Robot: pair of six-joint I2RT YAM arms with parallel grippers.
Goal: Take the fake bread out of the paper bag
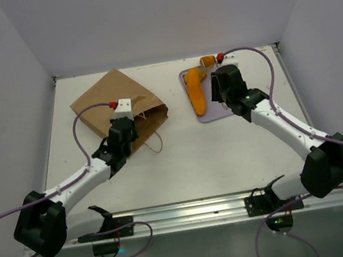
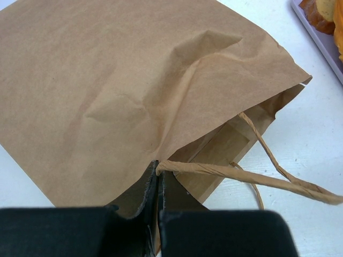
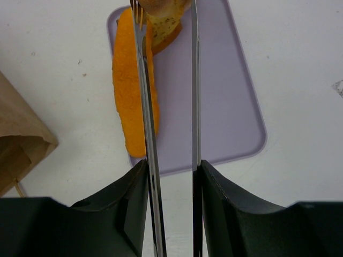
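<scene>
Top view, left gripper [image 1: 126, 128] clamped on the mouth edge of the paper bag [image 1: 99, 104], its wrist view shows thin, floppy kraft there, and the right wrist has the right gripper [image 3: 170, 171] squeezing tongs [image 3: 150, 134] onto a probably light, slick fake bread [image 3: 161, 21] piece over the tray [image 3: 230, 107], baguette [image 3: 128, 91] alongside.

A flat, light purple tray [image 3: 225, 107] lies on the white table [image 1: 228, 158], far back on the right side. The two thin, shiny arms of the metal tongs [image 3: 196, 80] reach out over the tray, side by side with a gap between them. Pale walls [image 1: 160, 13] stand round the table
</scene>
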